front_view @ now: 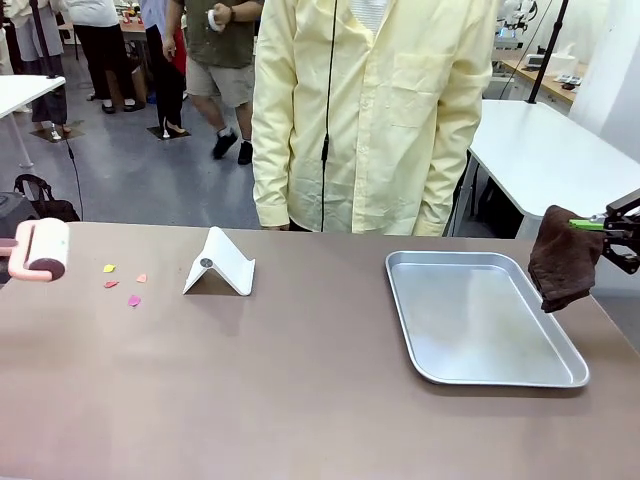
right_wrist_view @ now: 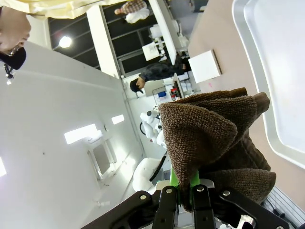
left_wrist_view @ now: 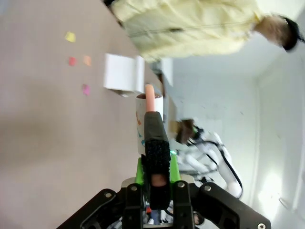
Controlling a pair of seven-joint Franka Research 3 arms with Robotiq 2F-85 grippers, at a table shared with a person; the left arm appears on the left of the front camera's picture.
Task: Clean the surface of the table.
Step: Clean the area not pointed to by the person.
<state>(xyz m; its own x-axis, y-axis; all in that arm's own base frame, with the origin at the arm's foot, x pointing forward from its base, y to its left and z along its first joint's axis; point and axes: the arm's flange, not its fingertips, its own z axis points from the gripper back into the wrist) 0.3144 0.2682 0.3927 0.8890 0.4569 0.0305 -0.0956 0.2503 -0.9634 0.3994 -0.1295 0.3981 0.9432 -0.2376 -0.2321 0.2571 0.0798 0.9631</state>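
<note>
left claw (left_wrist_view: 157, 167) pinching the handle of a lint roller (front_view: 47, 249), toward the tabletop (front_view: 300, 390) left edge | coloured scraps (front_view: 134, 300) just right of it | white stand (front_view: 222, 263) near far edge | silver tray (front_view: 480, 320) on right half | right claw (front_view: 598, 226) pinching brown cloth (front_view: 562, 258) at right edge

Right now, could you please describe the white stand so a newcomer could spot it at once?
On the brown table, look left of the silver tray, before the person in the yellow coat. The white stand sits beside small coloured scraps; unlike those flat scraps, it rises like a little tent.
</note>
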